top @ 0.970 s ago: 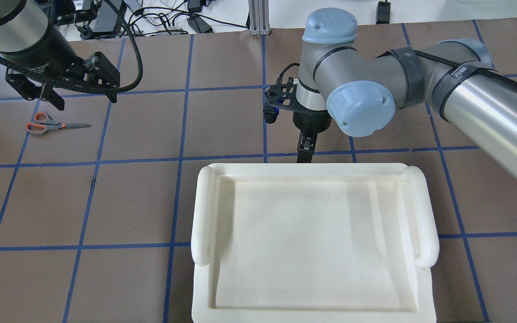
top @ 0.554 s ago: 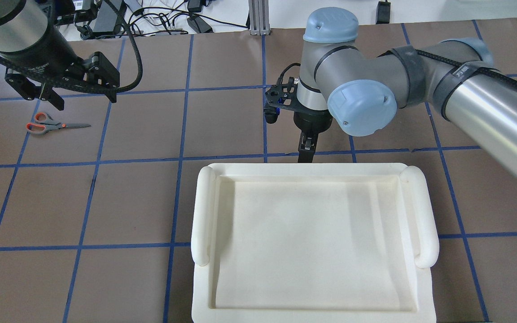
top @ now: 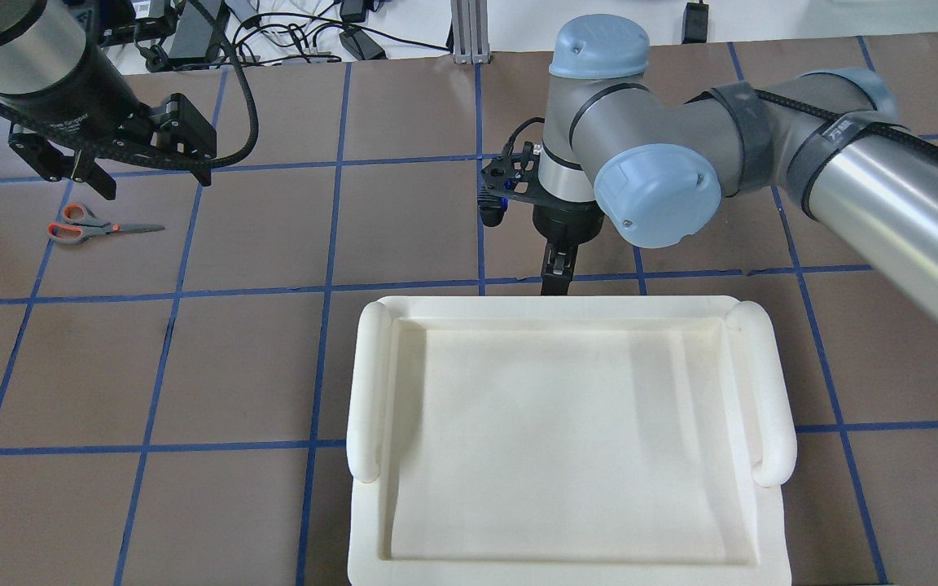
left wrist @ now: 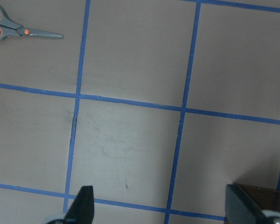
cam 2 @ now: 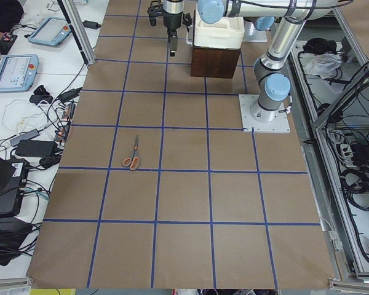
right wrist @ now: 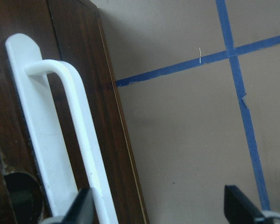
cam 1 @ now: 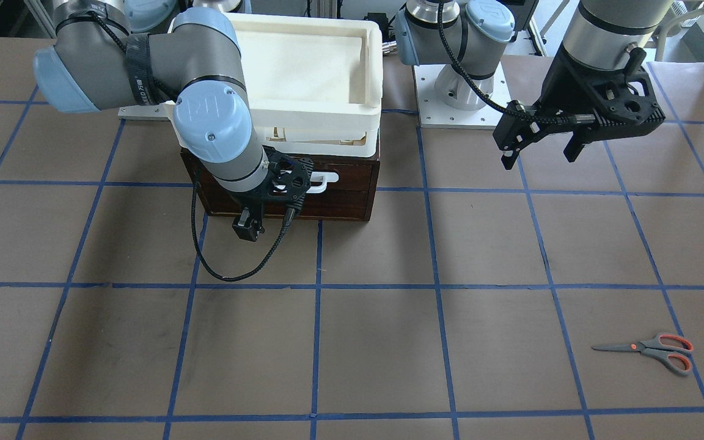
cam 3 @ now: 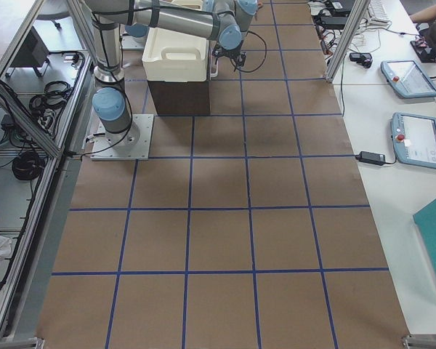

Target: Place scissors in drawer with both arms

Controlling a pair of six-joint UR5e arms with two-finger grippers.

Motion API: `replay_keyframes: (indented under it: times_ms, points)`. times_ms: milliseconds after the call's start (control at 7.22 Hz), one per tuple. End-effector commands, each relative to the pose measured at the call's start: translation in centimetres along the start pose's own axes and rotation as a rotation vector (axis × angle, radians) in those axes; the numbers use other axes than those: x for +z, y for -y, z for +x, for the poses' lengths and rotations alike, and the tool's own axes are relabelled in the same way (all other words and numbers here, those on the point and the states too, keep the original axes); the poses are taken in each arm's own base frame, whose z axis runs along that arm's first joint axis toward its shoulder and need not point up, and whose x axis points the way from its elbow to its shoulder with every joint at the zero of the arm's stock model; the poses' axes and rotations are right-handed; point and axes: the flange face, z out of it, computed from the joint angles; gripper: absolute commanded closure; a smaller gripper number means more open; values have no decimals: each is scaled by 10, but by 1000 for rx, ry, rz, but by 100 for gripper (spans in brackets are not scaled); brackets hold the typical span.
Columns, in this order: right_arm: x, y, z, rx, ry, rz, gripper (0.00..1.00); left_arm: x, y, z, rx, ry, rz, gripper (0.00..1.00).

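Note:
The scissors [cam 1: 648,349] lie flat on the brown table, far from the drawer; they also show in the overhead view [top: 98,228] and at the top left of the left wrist view [left wrist: 18,30]. My left gripper [cam 1: 538,156] is open and empty and hangs above the table short of them [top: 151,177]. The dark brown drawer [cam 1: 343,183] is closed, and its white bar handle [cam 1: 322,179] faces outward. My right gripper [cam 1: 248,229] is open and empty in front of the drawer. In the right wrist view the handle [right wrist: 60,140] runs down beside one finger.
A cream-white plastic tray [top: 371,391] sits on top of the drawer box [cam 2: 215,61]. Blue tape lines grid the table. The left arm's base plate [cam 1: 459,98] stands beside the box. Cables and tablets lie past the table edges.
Almost nothing. My right wrist has shifted very slightly by the drawer front. The left arm and the scissors have not moved.

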Motion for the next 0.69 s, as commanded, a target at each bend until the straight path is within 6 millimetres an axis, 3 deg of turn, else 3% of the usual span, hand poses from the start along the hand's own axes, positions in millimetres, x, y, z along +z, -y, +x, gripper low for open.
replay_keyframes:
  times_ms: [0, 554]
  points:
    - [0, 0, -2, 3, 11, -6, 0, 1, 1, 0, 0, 0, -1, 0]
    - [7, 1, 1, -1, 22, -8, 0, 1, 1, 0, 0, 0, -1, 0]
